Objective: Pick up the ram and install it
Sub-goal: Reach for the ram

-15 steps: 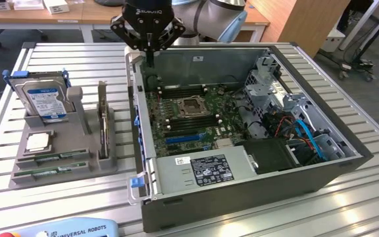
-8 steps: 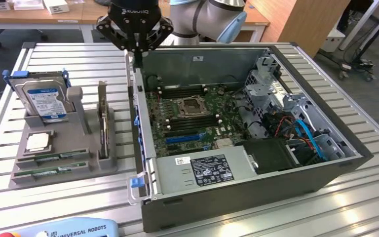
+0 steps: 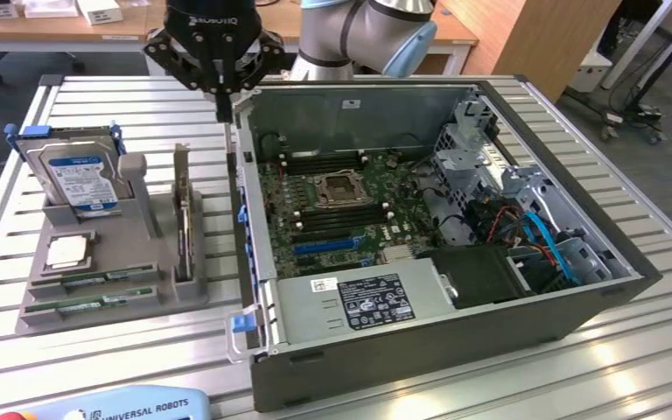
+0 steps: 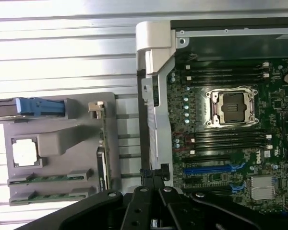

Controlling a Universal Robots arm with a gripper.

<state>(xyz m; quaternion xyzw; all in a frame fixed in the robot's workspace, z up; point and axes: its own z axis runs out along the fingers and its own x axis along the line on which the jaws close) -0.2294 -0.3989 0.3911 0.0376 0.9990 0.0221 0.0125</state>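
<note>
Ram (image 3: 108,277): a green stick on edge in a slot at the front of the grey holder (image 3: 32,319), at the exterior view's left. A second stick (image 3: 85,303) sits in the slot just beside it. Both are untouched and well apart from the claw. The slots leave each stick's long top rim exposed, presumably so fingers can pinch it from above. The same holder props the hard drive (image 3: 77,179) upright, seats a processor chip (image 3: 66,252) flat in a pocket and stands the expansion card (image 3: 181,210) on edge. Moving right, the gripper (image 3: 227,112) hangs point-down at the far end of the wall of the computer case (image 3: 430,350) that faces the holder, above or just beside it; I cannot tell which. Its fingers are pressed together with nothing between them. The case lies open on its side, so the motherboard (image 3: 312,219) faces up. Dark memory slots (image 4: 225,72) run either side of the bare processor socket (image 4: 233,108). Hard to make out:
- The sticks' lower halves are sunk in the holder, and their chips are not distinguishable.
- In the wrist view the claw's tips blend with the case wall.
- Whether the slot latches stand open cannot be told.
- That wall hides the board's nearest edge.
</note>
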